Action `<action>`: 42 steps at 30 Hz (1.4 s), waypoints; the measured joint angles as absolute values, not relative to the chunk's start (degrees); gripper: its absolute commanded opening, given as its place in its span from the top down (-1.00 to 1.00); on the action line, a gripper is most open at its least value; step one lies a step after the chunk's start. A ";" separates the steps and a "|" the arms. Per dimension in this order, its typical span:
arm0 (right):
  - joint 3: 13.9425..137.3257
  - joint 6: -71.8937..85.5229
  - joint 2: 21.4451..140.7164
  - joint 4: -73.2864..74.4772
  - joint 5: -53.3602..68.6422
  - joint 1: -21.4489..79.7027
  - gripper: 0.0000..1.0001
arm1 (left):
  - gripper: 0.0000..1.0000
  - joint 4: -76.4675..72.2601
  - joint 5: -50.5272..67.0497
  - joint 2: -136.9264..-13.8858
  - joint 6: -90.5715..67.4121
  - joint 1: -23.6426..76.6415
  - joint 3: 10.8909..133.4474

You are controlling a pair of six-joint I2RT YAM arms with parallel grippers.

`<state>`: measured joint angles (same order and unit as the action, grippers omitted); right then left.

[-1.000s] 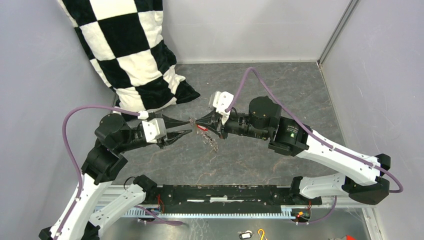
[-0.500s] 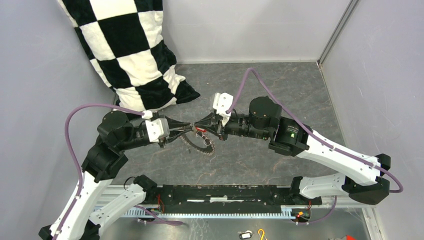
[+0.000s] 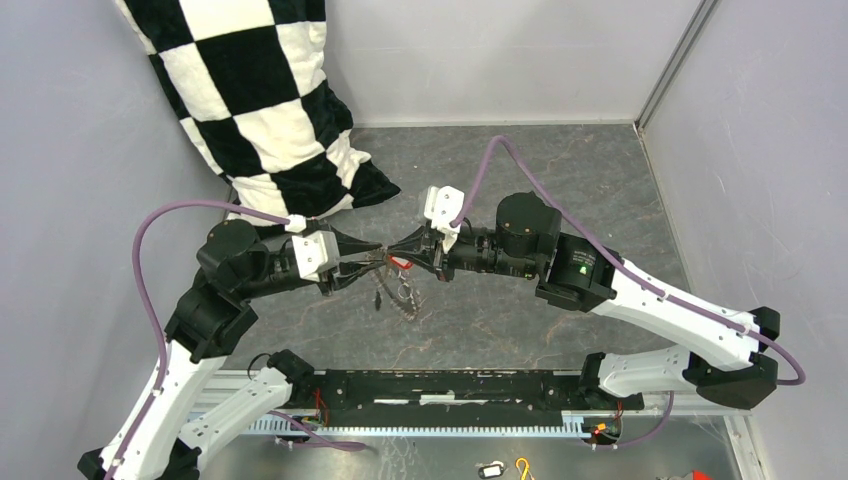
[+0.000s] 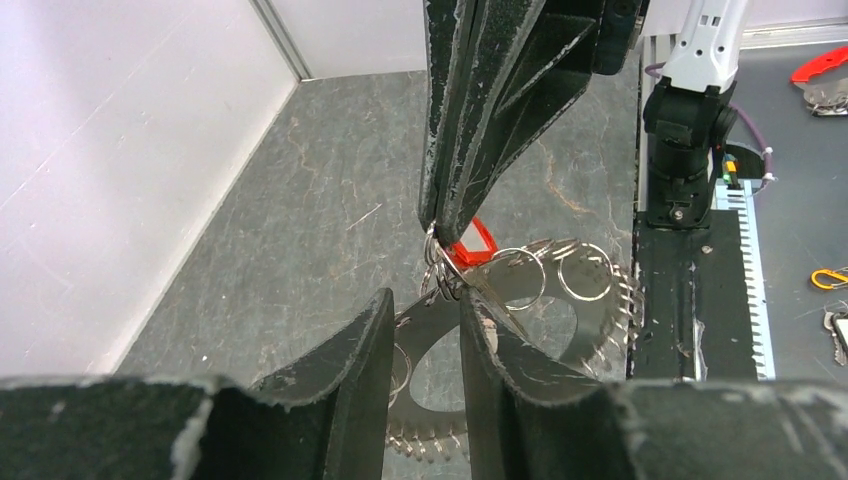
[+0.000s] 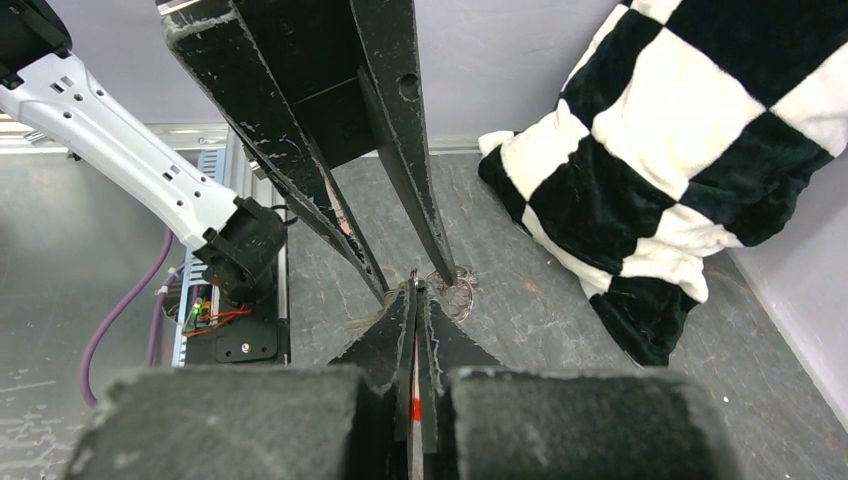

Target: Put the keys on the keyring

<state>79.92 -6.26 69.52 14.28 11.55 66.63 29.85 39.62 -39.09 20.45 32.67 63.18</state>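
Observation:
The keyring [image 3: 400, 295], a toothed grey hoop with small split rings on it, hangs above the table between both grippers; it also shows in the left wrist view [image 4: 562, 318]. My right gripper [image 3: 392, 249] is shut on the red-headed key [image 4: 472, 243], and red shows between its jaws in the right wrist view [image 5: 413, 400]. My left gripper [image 4: 425, 298] is open. It points tip to tip at the right gripper, and the hoop's band passes between its fingers [image 5: 400, 150]. The black-headed key hangs below the grippers.
A black-and-white checked pillow [image 3: 260, 110] leans in the back left corner. Grey walls close in the table on three sides. A yellow hook [image 3: 522, 466] and a small dark tag [image 3: 490, 468] lie on the metal shelf in front of the arm bases.
My left gripper has barely moved and its jaws are as far open as before. The hoop has swung under the two tips. The right arm has barely moved.

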 measured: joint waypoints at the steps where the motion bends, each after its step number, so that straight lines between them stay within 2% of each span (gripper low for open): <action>1: 79.92 -6.28 69.52 14.28 11.60 66.63 0.99 | 0.27 29.80 39.62 -39.11 20.34 32.67 63.18; 10: 80.36 -6.20 69.95 13.82 12.05 66.63 0.99 | 0.50 28.42 39.18 -39.07 19.84 32.67 63.18; 17: 80.44 -5.98 70.04 13.54 12.43 66.63 0.99 | 0.94 28.03 39.07 -38.81 19.75 32.67 63.18; 42: 73.49 1.32 66.37 6.92 5.30 66.87 0.99 | 0.96 21.78 37.50 -32.38 21.41 32.77 57.60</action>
<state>73.49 1.32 66.37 6.92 5.30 66.87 21.78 37.50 -32.38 21.41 32.77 57.60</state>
